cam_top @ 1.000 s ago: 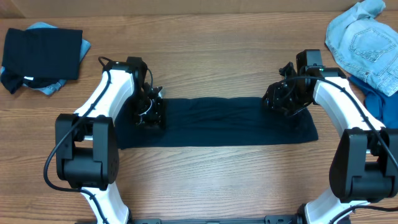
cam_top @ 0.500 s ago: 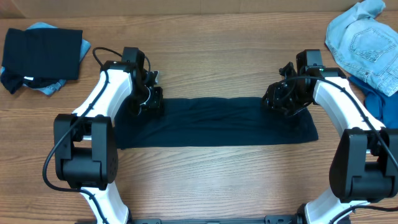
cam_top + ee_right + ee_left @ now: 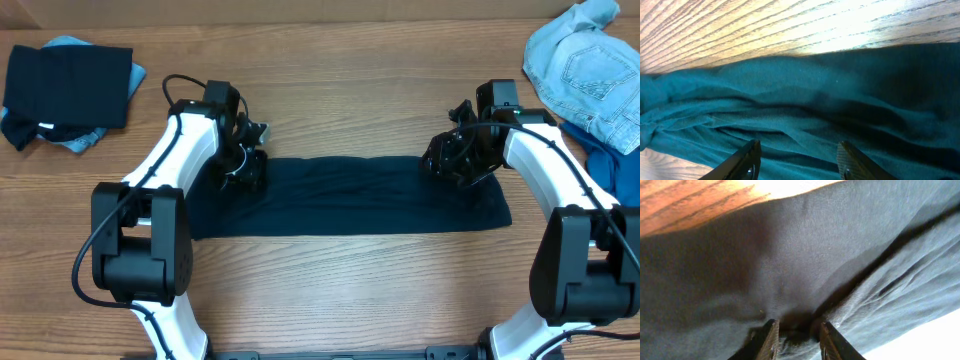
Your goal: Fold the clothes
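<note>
A dark navy shirt [image 3: 350, 195] lies folded into a long band across the middle of the table. My left gripper [image 3: 244, 170] stands at the band's far left corner. In the left wrist view its jaws [image 3: 797, 336] are open a little, with a dark fold of the shirt [image 3: 790, 265] lying between and under the fingertips, not pinched. My right gripper [image 3: 446, 160] rests over the far right end. In the right wrist view it [image 3: 799, 156] is open wide just above the wrinkled shirt [image 3: 805, 105].
A folded black piece [image 3: 70, 82] lies on a pale blue one [image 3: 72, 142] at the far left. A pale denim garment [image 3: 585, 65] and a mid-blue piece [image 3: 612, 165] sit at the far right. Bare wood table [image 3: 340, 290] runs along the front.
My left gripper has opened and let go of the shirt's left edge, shifting slightly toward the far side. The right arm has not moved.
</note>
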Tool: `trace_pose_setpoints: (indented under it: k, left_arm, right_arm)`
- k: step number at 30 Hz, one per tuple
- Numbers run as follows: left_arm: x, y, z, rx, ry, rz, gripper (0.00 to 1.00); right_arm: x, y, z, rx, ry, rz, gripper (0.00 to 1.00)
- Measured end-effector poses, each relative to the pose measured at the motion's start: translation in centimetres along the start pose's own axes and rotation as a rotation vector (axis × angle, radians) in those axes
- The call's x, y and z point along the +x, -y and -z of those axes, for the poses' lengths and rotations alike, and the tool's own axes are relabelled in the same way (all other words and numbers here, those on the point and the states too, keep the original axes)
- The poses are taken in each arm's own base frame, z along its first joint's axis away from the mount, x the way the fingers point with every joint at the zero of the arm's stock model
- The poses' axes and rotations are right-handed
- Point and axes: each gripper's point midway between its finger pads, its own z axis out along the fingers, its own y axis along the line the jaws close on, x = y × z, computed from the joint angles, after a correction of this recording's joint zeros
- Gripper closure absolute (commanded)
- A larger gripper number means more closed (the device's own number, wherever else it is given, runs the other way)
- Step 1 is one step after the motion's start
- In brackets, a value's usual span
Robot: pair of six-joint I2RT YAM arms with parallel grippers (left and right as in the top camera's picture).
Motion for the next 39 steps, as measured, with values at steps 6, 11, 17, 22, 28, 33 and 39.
trace_pose_setpoints:
  k: [6,11,17,22,28,33,39]
  left_arm:
    - [0.2,-0.3,0.0,-0.016,-0.008,-0.091,0.68]
    - [0.4,-0.1,0.0,-0.003,-0.016,-0.132,0.70]
    - [0.8,0.7,0.0,0.039,-0.028,-0.170,0.65]
    - [0.8,0.9,0.0,0.045,-0.029,-0.192,0.69]
    - [1.1,0.9,-0.5,0.042,-0.034,-0.200,0.96]
    - [1.5,0.8,-0.7,0.043,-0.045,-0.185,0.96]
    - [3.1,1.3,0.0,0.057,-0.121,-0.086,0.96]
  right_arm:
    - [0.0,0.0,0.0,0.000,0.001,0.000,0.47]
    - [0.0,0.0,0.0,0.000,0.001,0.001,0.47]
    - [-0.1,0.0,0.0,-0.001,0.003,0.002,0.47]
    - [-0.1,0.0,0.0,-0.001,0.003,0.001,0.47]
    - [-0.1,0.0,0.0,0.000,0.003,0.002,0.47]
    - [-0.1,0.0,0.0,-0.001,0.004,0.002,0.47]
    - [-0.1,0.0,0.0,-0.001,0.003,0.002,0.47]
